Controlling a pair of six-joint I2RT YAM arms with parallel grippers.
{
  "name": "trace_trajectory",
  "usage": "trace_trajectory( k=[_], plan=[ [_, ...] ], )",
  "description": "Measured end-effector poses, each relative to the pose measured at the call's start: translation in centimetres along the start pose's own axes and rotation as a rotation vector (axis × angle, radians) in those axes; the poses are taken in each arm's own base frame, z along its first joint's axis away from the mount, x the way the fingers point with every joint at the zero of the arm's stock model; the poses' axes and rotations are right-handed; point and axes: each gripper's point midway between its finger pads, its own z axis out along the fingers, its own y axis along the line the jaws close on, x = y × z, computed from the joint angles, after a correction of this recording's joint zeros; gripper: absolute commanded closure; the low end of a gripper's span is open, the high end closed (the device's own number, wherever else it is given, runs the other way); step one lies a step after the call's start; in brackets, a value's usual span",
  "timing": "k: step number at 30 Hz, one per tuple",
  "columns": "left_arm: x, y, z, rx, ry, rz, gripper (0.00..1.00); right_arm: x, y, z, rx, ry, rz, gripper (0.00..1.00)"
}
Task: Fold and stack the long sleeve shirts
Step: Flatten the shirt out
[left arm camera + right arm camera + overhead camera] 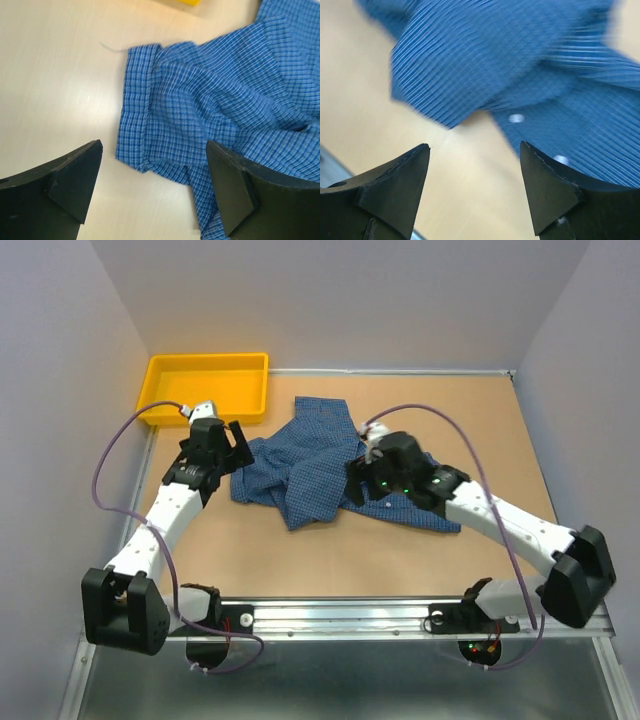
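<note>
Blue small-check soft-cloth button-up shirt [318, 465] lies crumpled and unfolded at the middle of the brown worktop [400, 550], one cuff flat toward the left.

Left hand [154, 150] hovers over that cuff, jaws wide apart, holding nothing. Right hand [474, 147] hovers above the buttoned edge, jaws apart, also empty. Both are judged placed for a fresh grasp.

Yellow plastic tray [160, 380] stands at the far-left corner, apart from the cloth, and is no obstruction.
</note>
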Motion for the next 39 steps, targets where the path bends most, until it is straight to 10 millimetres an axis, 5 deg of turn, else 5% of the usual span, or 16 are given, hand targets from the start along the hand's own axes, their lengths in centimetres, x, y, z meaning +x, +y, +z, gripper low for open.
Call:
trace_trajectory(
  k=[5,9,15,18,21,22,23,31,36,39],
  plan=[
    [4.6,3.3,0.8,-0.058,0.070,-0.043,0.04,5.7,9.2,4.2,-0.180,0.171,-0.286,0.22],
    [7.2,4.9,1.7,-0.095,0.134,-0.066,0.05,8.4,11.6,7.0,-0.190,0.235,-0.442,0.23],
    [6.9,5.2,2.5,-0.095,0.125,-0.087,0.05,9.6,11.3,9.6,-0.143,0.265,-0.565,0.32],
    [6.6,5.3,2.6,-0.093,0.116,-0.096,0.05,9.8,11.1,10.6,-0.131,0.271,-0.598,0.45],
    [6.4,5.4,2.7,-0.093,0.110,-0.101,0.05,10.2,10.6,11.2,-0.116,0.281,-0.623,0.79],
    [6.4,5.5,2.8,-0.095,0.109,-0.103,0.05,10.2,10.6,11.3,-0.114,0.281,-0.634,0.94],
    [6.4,5.5,2.8,-0.096,0.109,-0.103,0.05,10.2,10.5,11.3,-0.110,0.281,-0.637,0.99],
    [6.3,5.5,2.8,-0.095,0.107,-0.103,0.05,8.3,10.9,10.5,-0.107,0.230,-0.644,0.99],
    [6.3,5.5,2.8,-0.096,0.106,-0.103,0.05,3.8,12.6,6.7,-0.160,0.108,-0.599,0.99],
    [6.3,5.5,2.8,-0.096,0.105,-0.103,0.05,0.6,15.0,2.5,-0.273,0.028,-0.542,0.99]
  ],
)
